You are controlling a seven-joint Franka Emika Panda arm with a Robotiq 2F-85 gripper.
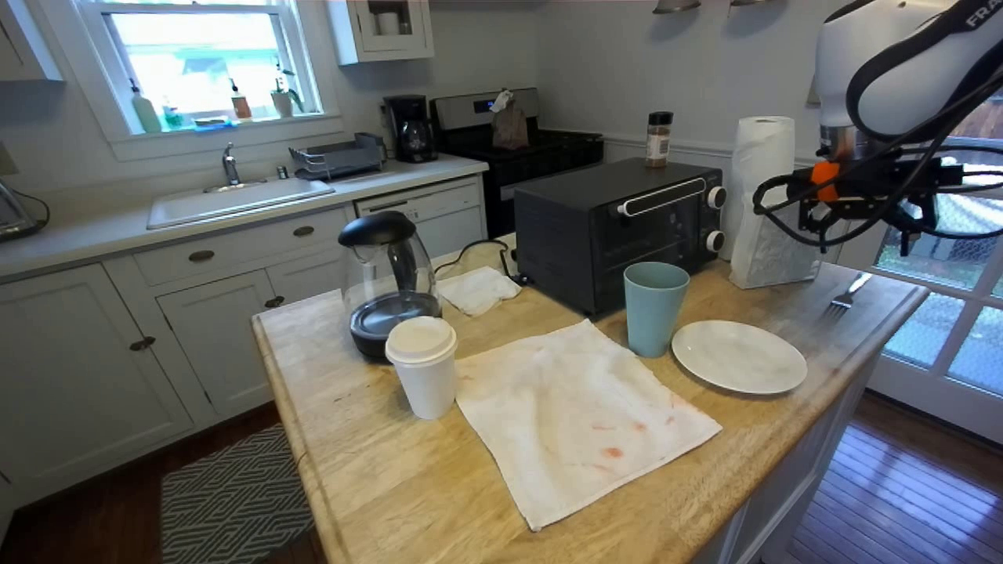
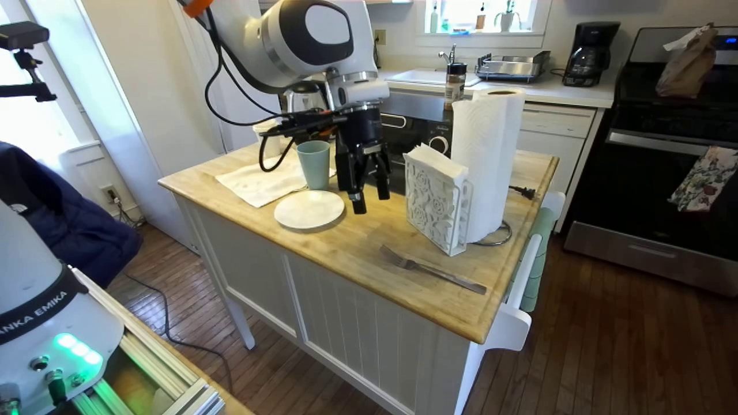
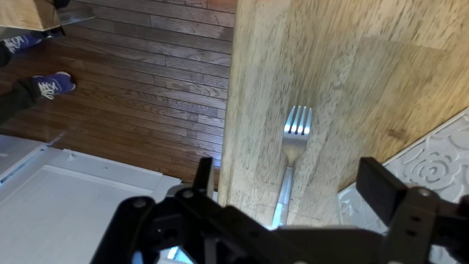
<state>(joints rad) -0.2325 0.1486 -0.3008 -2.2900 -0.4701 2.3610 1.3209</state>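
Fork: lying flat on the worktop, near its edge, tines pointing away from the claw in your wrist view.
Fork handle: running below, between the two fingers, at a slight slant; you are probably gaining by turning the wrist a touch to match it.
Worktop edge: one finger is showing over the rim there, so you are likely needing a narrower spread before any descent.
Napkin holder: standing beyond the opposite finger, its white lattice partly showing; a slow, straight approach is looking safest.
Thin metal: you are probably wanting fingertips almost brushing the wood before squeezing.
Claw: hanging above the worktop with fingers spread wide, gripping nothing and touching nothing.
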